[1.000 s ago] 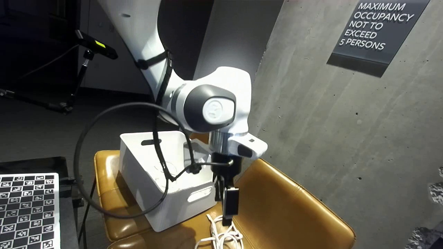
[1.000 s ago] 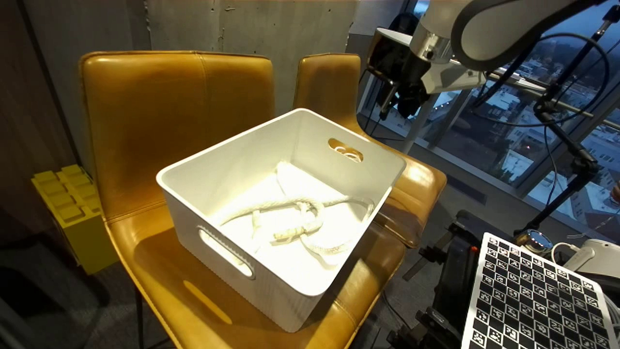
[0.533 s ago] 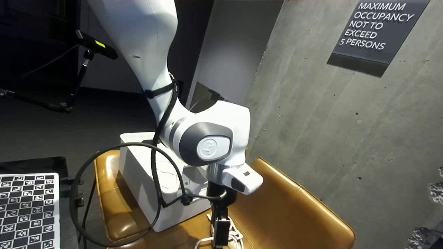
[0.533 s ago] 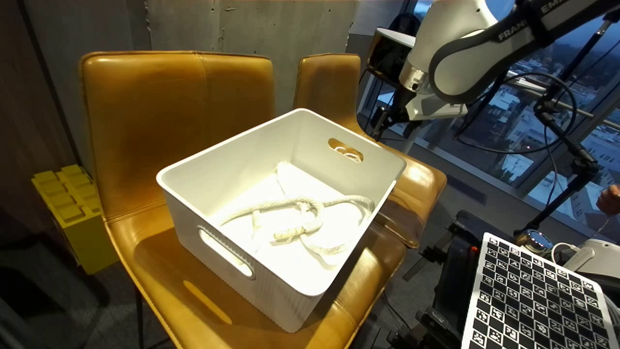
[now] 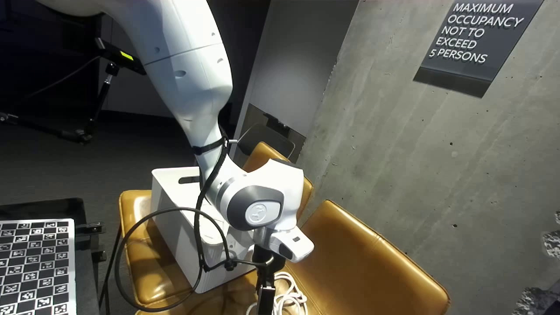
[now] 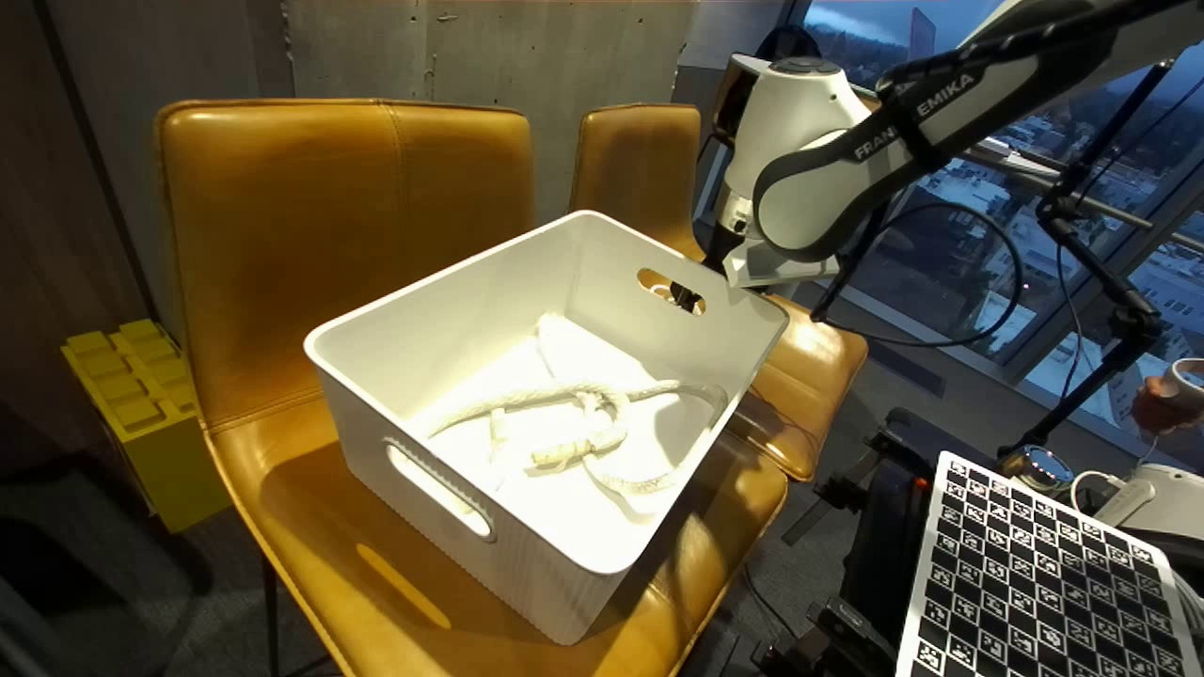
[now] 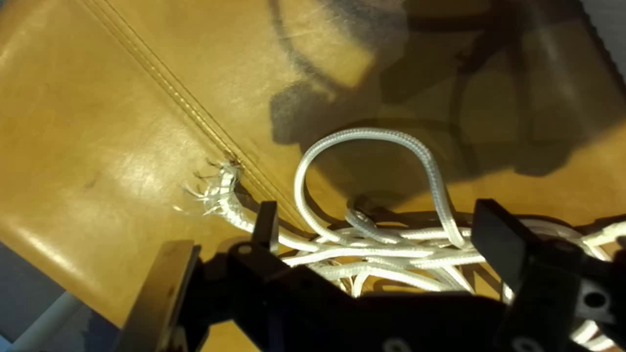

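My gripper [image 7: 376, 222] is open in the wrist view, its fingers [image 7: 503, 230] wide apart, with nothing held. A tangled bundle of white rope [image 7: 362, 252] lies on a tan leather chair seat [image 7: 122, 122] between and beneath the fingertips; I cannot tell whether they touch it. One loop stands out from the bundle, and a frayed end [image 7: 222, 195] lies at left. In an exterior view the gripper [image 5: 265, 299] is beside the rope [image 5: 291, 297], its tips cut off by the frame. In an exterior view the gripper is mostly hidden behind a white bin [image 6: 546, 583].
The bin [image 5: 175, 240] stands close to the arm on a neighbouring chair, with thicker white rope [image 6: 602, 440] inside. A concrete wall [image 5: 393, 153] is behind the chairs. A checkered board [image 6: 1044, 574], a yellow block [image 6: 150, 414] and a hand with a cup [image 6: 1162, 404] also show.
The arm has come down to the rope on the chair, passing behind the bin in an exterior view. A hand with a cup has come in at that view's edge. The rope looks unmoved.
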{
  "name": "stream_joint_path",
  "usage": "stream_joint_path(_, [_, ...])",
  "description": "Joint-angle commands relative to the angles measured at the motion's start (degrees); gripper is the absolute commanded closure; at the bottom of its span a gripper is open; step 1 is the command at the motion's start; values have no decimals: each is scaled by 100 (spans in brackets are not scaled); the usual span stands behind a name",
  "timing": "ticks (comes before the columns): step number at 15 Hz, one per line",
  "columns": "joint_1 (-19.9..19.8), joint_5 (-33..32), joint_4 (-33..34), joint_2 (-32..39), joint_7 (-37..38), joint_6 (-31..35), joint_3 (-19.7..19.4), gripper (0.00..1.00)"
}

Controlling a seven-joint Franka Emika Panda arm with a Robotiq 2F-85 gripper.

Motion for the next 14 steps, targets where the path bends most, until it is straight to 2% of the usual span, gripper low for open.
stream_joint_path(1, [14, 339, 840, 622, 16, -394, 5, 0])
stream_joint_path(3, [18, 405, 1124, 747, 67, -628, -10, 0])
stream_joint_path(5, [36, 433, 1287, 847, 89, -780, 5, 5])
stream_joint_path(6, [40, 438, 1353, 879, 98, -849, 10, 0])
stream_joint_path(8, [17, 474, 1412, 881, 80, -948, 31, 0])
stream_joint_path(11, [-60, 529, 1406, 761, 20, -1111, 42, 0])
stream_joint_path(14, [-112, 547, 1100, 406, -48, -1106, 4, 0])
